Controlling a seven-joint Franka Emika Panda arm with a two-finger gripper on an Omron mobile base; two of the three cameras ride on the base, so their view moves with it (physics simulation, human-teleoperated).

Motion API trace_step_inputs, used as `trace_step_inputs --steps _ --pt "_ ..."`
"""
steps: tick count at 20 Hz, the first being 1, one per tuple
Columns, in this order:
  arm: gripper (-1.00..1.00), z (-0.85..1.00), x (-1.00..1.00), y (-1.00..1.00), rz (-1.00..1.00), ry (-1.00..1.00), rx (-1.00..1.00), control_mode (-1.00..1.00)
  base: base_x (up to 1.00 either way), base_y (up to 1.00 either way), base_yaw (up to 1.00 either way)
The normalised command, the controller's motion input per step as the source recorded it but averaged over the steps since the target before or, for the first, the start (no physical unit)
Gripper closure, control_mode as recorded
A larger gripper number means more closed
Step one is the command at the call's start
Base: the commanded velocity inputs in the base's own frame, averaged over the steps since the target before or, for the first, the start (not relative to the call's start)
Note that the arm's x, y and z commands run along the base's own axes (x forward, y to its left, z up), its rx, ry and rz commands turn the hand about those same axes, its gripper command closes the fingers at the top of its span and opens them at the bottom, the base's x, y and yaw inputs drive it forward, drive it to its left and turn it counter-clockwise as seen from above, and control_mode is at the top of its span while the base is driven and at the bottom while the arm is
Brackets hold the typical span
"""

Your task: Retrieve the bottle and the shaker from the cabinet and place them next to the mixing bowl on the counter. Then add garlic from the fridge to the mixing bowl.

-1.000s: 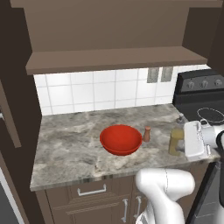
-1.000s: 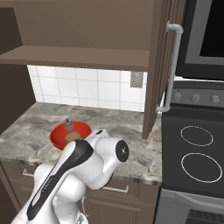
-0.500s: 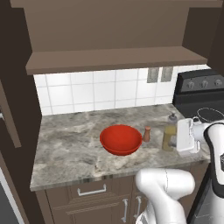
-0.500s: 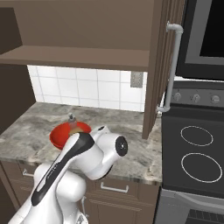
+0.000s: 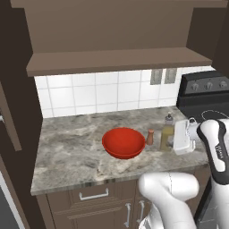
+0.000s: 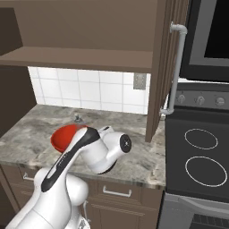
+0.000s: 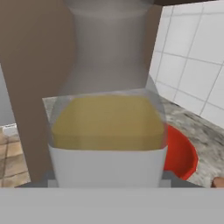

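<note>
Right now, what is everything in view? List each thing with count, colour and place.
Bowl: one, red, middle of the counter.
Shaker: one, small, brown, just right of the bowl.
Bottle: one, clear with yellow liquid, right of the shaker, at the claw.
Counter: one, grey marbled, over brown drawers.
Shelf: one, brown, above the counter.
Tiles: white, on the back wall.
Outlets: two, grey, on the tiles.
Stove: one, black, right of the counter.
Cabinet doors: two, brown, open, grey handles.
Arm: one, white.
Claw: one, against the bottle; grip unclear.
</note>
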Motion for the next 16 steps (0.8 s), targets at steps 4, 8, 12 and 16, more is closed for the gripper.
trace_step_inputs --steps 4,8,12,16 --pt "1.0 -0.64 0.27 0.0 0.0 0.0 0.0 -1.0 0.0 0.0 0.0" --pt "1.0 -0.66 0.28 0.0 0.0 0.0 0.0 -1.0 0.0 0.0 0.0" --pt "1.0 -0.63 0.16 0.0 0.0 0.0 0.0 -1.0 0.0 0.0 0.0" --pt "1.0 -0.5 0.06 0.0 0.0 0.0 0.01 -1.0 0.0 0.0 0.0"
